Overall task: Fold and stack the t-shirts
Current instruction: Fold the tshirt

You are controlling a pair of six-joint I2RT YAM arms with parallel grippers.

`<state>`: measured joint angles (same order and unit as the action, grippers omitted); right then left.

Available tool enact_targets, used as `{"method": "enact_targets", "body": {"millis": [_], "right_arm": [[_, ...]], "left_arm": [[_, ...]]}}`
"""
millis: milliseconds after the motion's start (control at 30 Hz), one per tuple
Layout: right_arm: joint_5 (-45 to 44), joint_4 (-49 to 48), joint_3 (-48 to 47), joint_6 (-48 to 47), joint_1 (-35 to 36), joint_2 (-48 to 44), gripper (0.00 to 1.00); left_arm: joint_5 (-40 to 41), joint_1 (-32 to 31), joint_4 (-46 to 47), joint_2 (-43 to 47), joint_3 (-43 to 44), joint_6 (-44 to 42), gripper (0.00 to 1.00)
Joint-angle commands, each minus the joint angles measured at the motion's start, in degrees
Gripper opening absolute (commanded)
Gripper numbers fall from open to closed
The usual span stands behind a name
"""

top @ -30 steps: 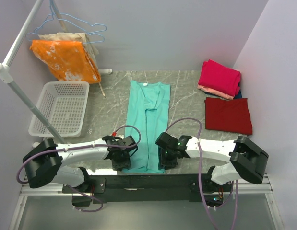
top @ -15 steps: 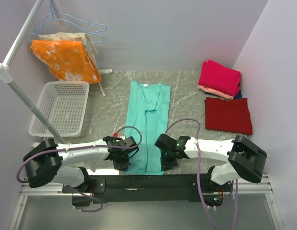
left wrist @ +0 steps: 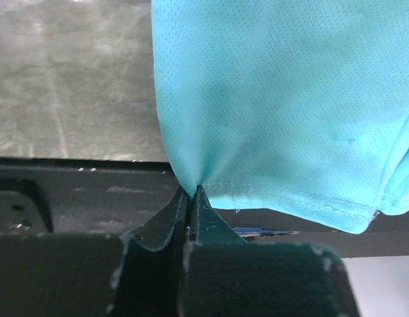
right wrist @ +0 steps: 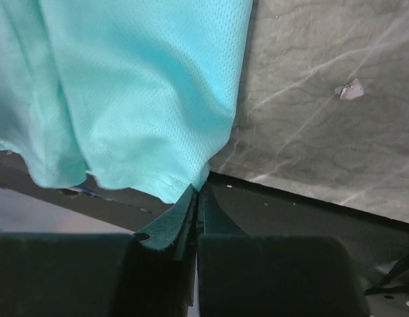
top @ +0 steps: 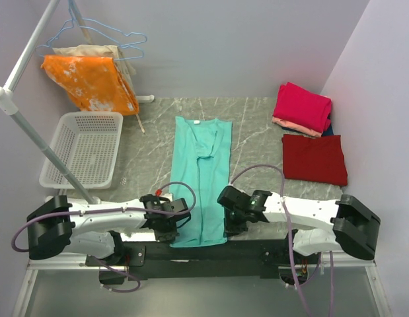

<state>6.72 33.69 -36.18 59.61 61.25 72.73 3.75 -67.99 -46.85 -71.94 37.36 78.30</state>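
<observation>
While the teal t-shirt (top: 203, 175) lies lengthwise mid-tabletop (top: 257, 125) with its collar far, its near hem reaches over the near edge. Left pincer (left wrist: 189, 195) is clenched on the hem's left corner, right pincer (right wrist: 198, 191) clenched on the right corner. Dark red t-shirt (top: 314, 158) lies flat at right. Just beyond it, magenta-pink t-shirt (top: 302, 105) sits folded on salmon t-shirt (top: 290, 124).
</observation>
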Motion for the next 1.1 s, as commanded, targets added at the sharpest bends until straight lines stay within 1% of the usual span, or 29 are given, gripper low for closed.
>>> {"method": "enact_targets", "body": {"millis": [0,100,167,200,333,367,433,467,533,600,633,667,733,767,833,967,1000,1033,1067], "right_arm": [[-3.99,3.91,-2.74,0.68,0.36,-4.43,0.00],[-6.63,7.70,-9.40,-1.16,-0.34,-4.27,0.00],[-8.82,9.45,-11.97,-3.44,-2.01,-2.95,0.00],[-9.18,9.90,-14.24,-4.15,-2.80,-2.51,0.00],[-9.71,10.34,-18.48,-8.37,-7.72,0.21,0.00],[-9.80,10.17,-19.27,-9.94,-10.25,0.57,0.00],[-10.06,9.82,-21.29,-12.49,-12.64,1.62,0.00],[-10.15,9.55,-22.51,-13.38,-15.26,2.06,0.00],[-10.06,8.94,-23.75,-15.92,-18.17,3.99,0.00],[-10.06,8.15,-25.95,-17.60,-21.34,5.57,0.00],[-9.80,7.27,-26.56,-19.00,-22.57,7.50,0.00],[-9.62,6.74,-28.05,-19.62,-24.58,8.47,0.00],[-8.84,5.25,-29.55,-21.37,-26.18,12.16,0.00],[-8.40,5.07,-31.65,-21.90,-26.97,13.65,0.00],[-8.30,4.37,-33.85,-23.31,-28.64,18.13,0.00],[-6.90,3.66,-41.23,-24.55,-31.02,25.52,0.00],[-6.90,3.75,-42.55,-24.89,-31.80,28.32,0.00],[-5.50,3.75,-45.00,-25.07,-32.16,29.74,0.00],[-4.97,3.92,-46.33,-25.07,-32.60,32.27,0.00]], "left_arm": [[4.76,-0.57,-6.74,1.63,4.46,3.08,0.01],[9.50,-0.13,-10.96,0.49,11.30,3.79,0.01],[11.62,1.09,-12.29,-1.18,13.51,3.09,0.01],[12.42,2.84,-12.91,-1.79,15.44,2.65,0.01],[16.80,8.65,-12.48,-5.04,20.72,-1.56,0.01],[17.51,9.79,-12.39,-5.75,21.86,-3.40,0.01],[19.01,13.31,-11.86,-8.28,25.29,-5.61,0.01],[19.36,15.49,-11.77,-9.26,26.43,-7.71,0.01],[20.68,17.26,-10.90,-12.59,29.60,-10.09,0.01],[21.30,20.34,-10.28,-14.97,32.94,-13.69,0.01],[21.82,21.31,-9.15,-17.50,34.08,-16.14,0.01],[21.57,23.67,-8.61,-18.92,36.35,-17.38,0.01],[21.21,25.88,-6.25,-23.14,38.82,-21.15,0.01],[20.60,27.71,-5.63,-24.72,41.62,-22.48,0.01],[20.42,29.13,-4.57,-29.64,44.88,-25.72,0.01],[18.32,32.56,-4.39,-38.17,55.24,-30.74,0.01],[18.31,33.09,-4.82,-41.58,57.10,-31.54,0.01],[18.40,33.96,-5.26,-43.09,60.51,-32.41,0.01],[18.23,34.41,-5.79,-44.59,62.11,-33.03,0.01]]}}
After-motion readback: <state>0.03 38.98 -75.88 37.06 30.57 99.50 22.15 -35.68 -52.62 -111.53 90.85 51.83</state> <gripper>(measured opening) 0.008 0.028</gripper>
